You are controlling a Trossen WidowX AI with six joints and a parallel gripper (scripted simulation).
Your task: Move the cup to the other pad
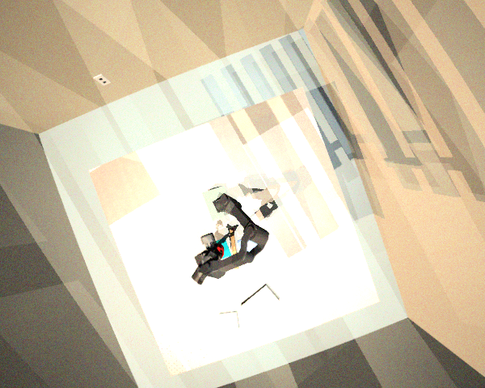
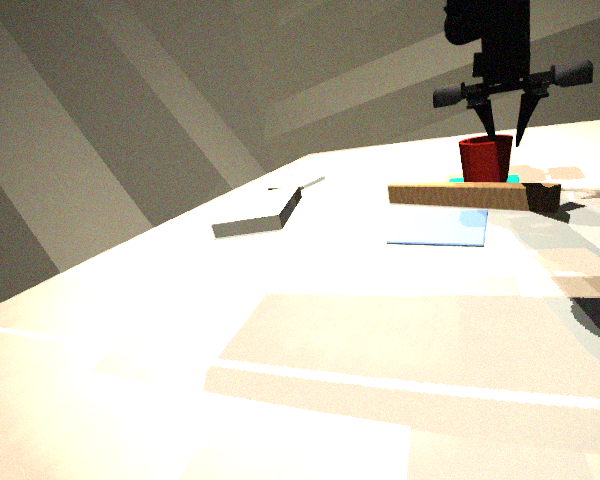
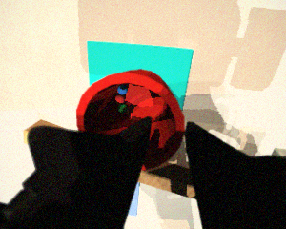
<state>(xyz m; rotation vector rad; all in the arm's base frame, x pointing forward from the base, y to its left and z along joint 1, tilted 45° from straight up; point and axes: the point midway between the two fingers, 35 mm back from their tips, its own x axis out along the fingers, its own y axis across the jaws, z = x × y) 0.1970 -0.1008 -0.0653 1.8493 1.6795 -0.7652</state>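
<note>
The red cup (image 2: 484, 160) (image 3: 148, 102) (image 1: 217, 247) stands upright on the cyan pad (image 2: 455, 179) (image 3: 133, 57) (image 1: 225, 251). Small marbles, one blue (image 3: 122, 89) and one green (image 3: 122, 109), lie inside it. My gripper (image 2: 505, 140) (image 3: 168, 124) hangs straight above the cup's near rim. Its fingers are parted, one tip just inside the rim and one outside, and they no longer pinch the wall. The cup's base is hidden behind the wooden bar in the exterior view.
A wooden bar (image 2: 455, 195) (image 3: 157, 178) lies between the cyan pad and a pale blue pad (image 2: 434, 227) (image 3: 134, 205). A low, flat box with a pale top stands off to the side on the white table.
</note>
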